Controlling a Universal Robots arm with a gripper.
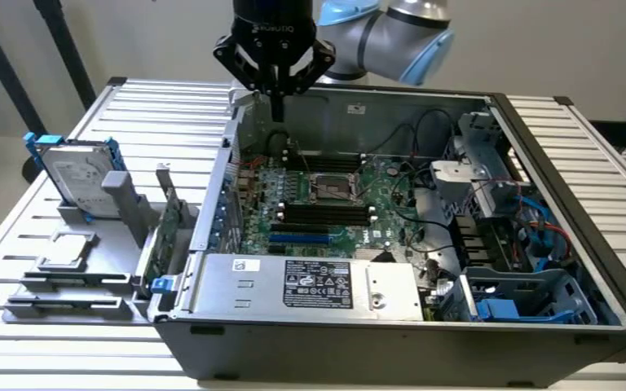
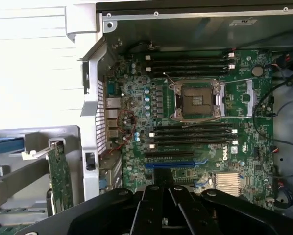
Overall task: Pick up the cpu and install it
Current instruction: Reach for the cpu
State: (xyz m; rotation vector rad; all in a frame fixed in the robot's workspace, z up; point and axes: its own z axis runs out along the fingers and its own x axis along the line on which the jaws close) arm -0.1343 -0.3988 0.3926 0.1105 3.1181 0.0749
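Cpu [image 1: 68,248] (light, stiff, fragile, we judge) lies well below and aside of our gripper [image 1: 277,112], jaws closed, empty; grip its edges.

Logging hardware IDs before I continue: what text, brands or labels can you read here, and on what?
"ROBOTIQ": on the gripper body.
"DELL": white logo on the motherboard.
Black-and-white label on the grey metal box: print too small to read.
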